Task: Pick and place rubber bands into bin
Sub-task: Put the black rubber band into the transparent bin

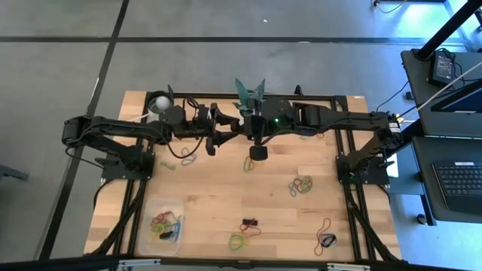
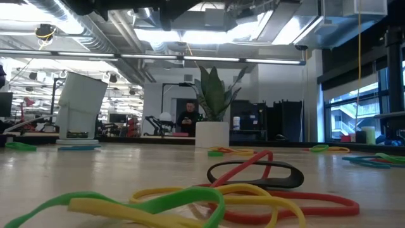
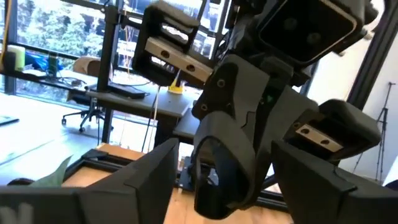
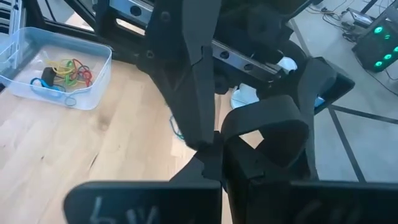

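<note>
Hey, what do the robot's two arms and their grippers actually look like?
Both arms are matte black with chunky jointed segments. The left gripper and right gripper have broad, flat black fingers on silver rails. A green light glows on the right arm, and black cables trail from its base.

Wooden table point(image 1: 218, 196), scattered rubber bands point(image 1: 301, 186), clear bin point(image 1: 147, 231), white plant pot point(image 1: 160, 104)

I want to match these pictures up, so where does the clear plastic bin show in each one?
High view: the bin sits at the lower left of the wooden table, with bands inside.
Low view: I cannot pick it out.
Left wrist view: not in it.
Right wrist view: upper left corner, bands visible inside.
Shared landmark: the wooden table top under it.
</note>
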Available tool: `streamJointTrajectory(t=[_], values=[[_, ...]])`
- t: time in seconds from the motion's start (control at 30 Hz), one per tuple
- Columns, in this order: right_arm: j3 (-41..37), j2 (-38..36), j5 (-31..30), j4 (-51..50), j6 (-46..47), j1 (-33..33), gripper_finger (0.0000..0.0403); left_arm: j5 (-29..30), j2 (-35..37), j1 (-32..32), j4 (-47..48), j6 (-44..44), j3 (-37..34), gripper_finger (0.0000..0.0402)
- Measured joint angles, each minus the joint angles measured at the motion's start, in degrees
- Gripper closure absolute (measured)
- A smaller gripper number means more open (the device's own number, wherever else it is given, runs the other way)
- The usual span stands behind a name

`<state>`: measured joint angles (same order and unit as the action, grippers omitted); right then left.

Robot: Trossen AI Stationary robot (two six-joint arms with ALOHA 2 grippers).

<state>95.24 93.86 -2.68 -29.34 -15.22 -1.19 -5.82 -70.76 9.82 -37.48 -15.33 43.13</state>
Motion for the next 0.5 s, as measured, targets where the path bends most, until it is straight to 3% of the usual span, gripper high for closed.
streamJointTrajectory(t=[0.23,0.5], values=[[0.0,0.0,0.4,0.3,1.4,0.0,0.0402,0.4,0.0,0.2,-1.9,0.0,0.0,0.0241],[0.0,0.0,-0.1,0.5,1.5,0.0,0.0402,-0.3,0.1,0.2,-1.9,0.0,0.1,0.0366]])
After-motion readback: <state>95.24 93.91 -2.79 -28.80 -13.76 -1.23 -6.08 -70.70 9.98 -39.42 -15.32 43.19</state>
